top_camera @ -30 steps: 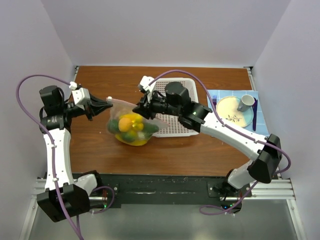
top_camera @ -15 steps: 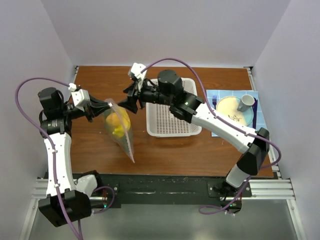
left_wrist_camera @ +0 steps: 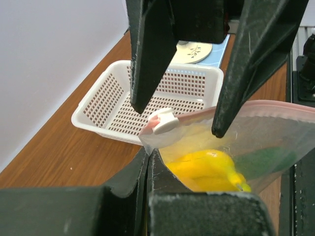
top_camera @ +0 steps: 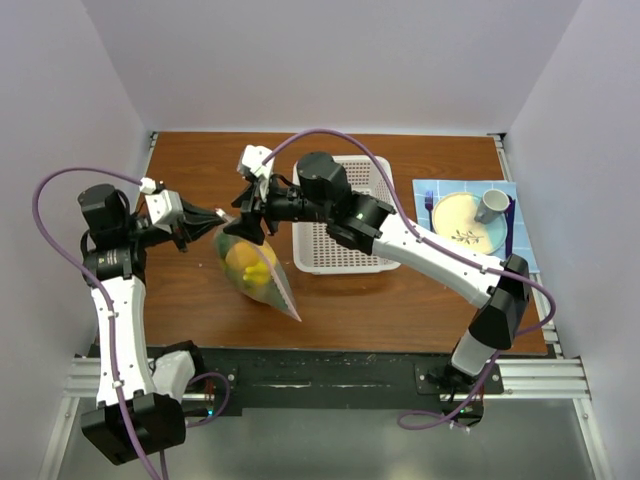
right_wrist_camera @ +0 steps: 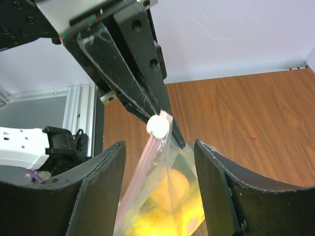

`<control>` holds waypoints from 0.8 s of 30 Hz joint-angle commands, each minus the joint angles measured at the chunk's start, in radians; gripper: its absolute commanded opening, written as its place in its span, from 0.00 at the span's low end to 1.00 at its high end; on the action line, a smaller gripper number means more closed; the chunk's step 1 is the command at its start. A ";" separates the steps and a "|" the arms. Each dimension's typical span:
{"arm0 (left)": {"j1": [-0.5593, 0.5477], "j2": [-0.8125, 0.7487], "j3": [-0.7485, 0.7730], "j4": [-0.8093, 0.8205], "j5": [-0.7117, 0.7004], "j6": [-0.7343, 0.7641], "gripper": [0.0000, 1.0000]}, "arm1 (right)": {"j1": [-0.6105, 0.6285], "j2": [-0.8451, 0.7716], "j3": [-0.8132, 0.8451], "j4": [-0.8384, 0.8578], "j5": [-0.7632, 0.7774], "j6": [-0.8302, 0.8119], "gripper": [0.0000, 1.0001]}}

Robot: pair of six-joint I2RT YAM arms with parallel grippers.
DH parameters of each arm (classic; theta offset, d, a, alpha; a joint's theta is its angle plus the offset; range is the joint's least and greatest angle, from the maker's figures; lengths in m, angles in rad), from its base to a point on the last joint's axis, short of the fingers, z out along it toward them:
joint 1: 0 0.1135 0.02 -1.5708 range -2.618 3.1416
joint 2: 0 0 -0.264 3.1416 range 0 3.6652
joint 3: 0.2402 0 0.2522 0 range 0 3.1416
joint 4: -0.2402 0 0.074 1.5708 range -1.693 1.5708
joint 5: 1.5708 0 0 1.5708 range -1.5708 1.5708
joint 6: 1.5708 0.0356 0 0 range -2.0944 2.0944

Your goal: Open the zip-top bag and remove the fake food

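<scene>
The right gripper (top_camera: 241, 224) has been moved left to the bag (top_camera: 258, 272), opened astride its slider (left_wrist_camera: 165, 121); the left gripper (top_camera: 218, 214) is clamped on the bag's corner. Unzipping is judged not yet begun.

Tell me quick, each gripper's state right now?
Left gripper: shut on a corner of the clear crinkly plastic zip-top bag.
Right gripper: open around its white slider, holding nothing.

Bright, even overhead light with no hard glare. Top view is sharp; shadows on the table (top_camera: 400, 300) are soft and faint, and the pale walls (top_camera: 300, 60) look slightly washed. Faint sheen on the zip-top bag (top_camera: 262, 280). Left wrist view: left gripper (left_wrist_camera: 147, 153) is close to the lens, dark and blurred; basket (left_wrist_camera: 113, 98) behind is in focus. Right wrist view: right gripper (right_wrist_camera: 157, 147) is soft at the bottom edge, background bright.
</scene>
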 commanded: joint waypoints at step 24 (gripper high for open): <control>-0.002 0.000 0.051 -0.353 0.056 0.389 0.04 | 0.017 0.031 0.081 -0.028 0.073 -0.028 0.03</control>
